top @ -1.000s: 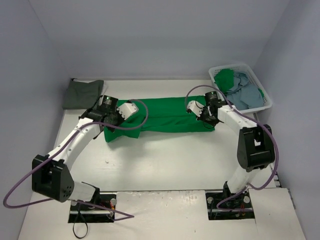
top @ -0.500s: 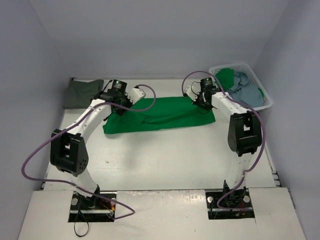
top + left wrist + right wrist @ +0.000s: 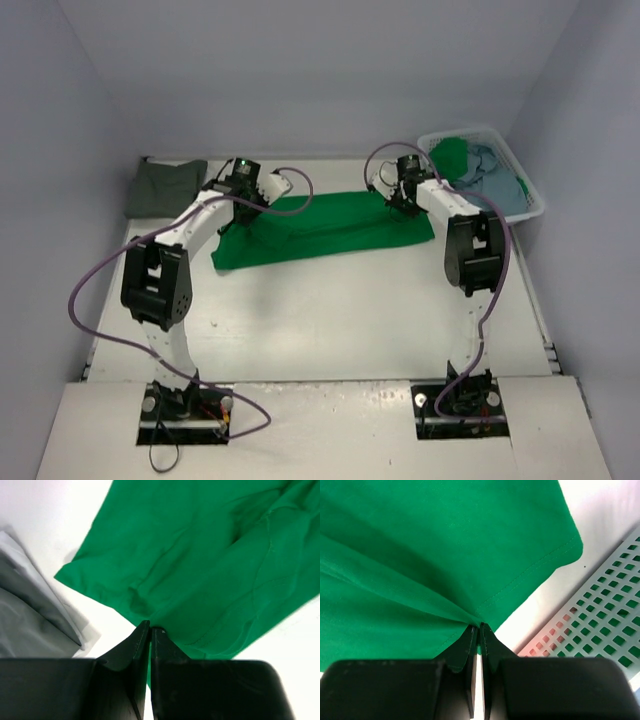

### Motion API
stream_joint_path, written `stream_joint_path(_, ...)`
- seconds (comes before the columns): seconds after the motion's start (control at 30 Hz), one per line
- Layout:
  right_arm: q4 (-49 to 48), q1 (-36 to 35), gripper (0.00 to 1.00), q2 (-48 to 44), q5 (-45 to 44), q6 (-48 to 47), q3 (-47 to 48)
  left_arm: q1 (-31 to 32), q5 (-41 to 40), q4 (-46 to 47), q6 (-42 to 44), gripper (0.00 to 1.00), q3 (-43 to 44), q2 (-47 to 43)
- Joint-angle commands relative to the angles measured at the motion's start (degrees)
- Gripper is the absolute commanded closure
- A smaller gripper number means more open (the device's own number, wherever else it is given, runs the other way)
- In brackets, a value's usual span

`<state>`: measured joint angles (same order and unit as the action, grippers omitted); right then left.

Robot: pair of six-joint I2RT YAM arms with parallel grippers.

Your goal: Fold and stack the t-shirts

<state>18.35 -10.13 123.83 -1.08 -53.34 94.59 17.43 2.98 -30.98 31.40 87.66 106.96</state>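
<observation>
A bright green t-shirt point(image 3: 325, 228) lies stretched across the far half of the table as a long folded band. My left gripper point(image 3: 232, 208) is shut on the green t-shirt point(image 3: 200, 570) at its left far edge. My right gripper point(image 3: 405, 200) is shut on the same shirt point(image 3: 430, 560) at its right far edge, close to the basket. A folded dark grey-olive t-shirt point(image 3: 165, 187) lies at the far left corner and shows grey point(image 3: 25, 615) in the left wrist view. A light blue t-shirt point(image 3: 492, 180) and more green cloth point(image 3: 450, 155) sit in the basket.
A white plastic basket point(image 3: 530, 200) stands at the far right corner; its perforated wall point(image 3: 600, 610) is right beside my right gripper. Purple cables loop over both arms. Grey walls close in the table on three sides.
Both grippers have pulled the green shirt's near edge away from me, over the shirt to the far side, folding it. The arms now stretch out long toward the back.
</observation>
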Motion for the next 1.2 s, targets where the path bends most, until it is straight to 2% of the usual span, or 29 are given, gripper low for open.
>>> stream_joint_path(0.0, -0.51, 0.73, 1.00, -0.08, -2.35, 0.87, 4.37, -1.08, -4.37, 5.93, 0.33, 1.00, 3.40, -1.14)
stream_joint_path(0.4, -0.95, 1.34, 1.00, 2.55, -3.31, 3.07, 10.26, -2.58, -6.06, 10.33, -1.77, 1.00, 6.29, 1.23)
stream_joint_path(0.7, -1.21, 1.43, 1.00, 8.08, -4.02, 5.18, 16.41, -2.84, -8.78, 10.59, -2.39, 1.00, 11.83, 7.91)
stream_joint_path(0.9, -1.91, 1.08, 1.00, 10.73, -4.45, 5.70, 16.86, -2.84, -11.85, 11.38, -2.74, 1.00, 14.29, 12.92)
stream_joint_path(1.1, -4.90, 0.99, 0.84, 10.65, -6.56, 7.37, 15.28, -2.84, -16.51, 12.87, -2.92, 1.00, 15.52, 16.26)
stream_joint_path(1.17, -6.91, 0.73, 0.75, 9.86, -7.44, 7.99, 13.53, -2.75, -17.31, 13.31, -2.92, 1.00, 15.44, 17.14)
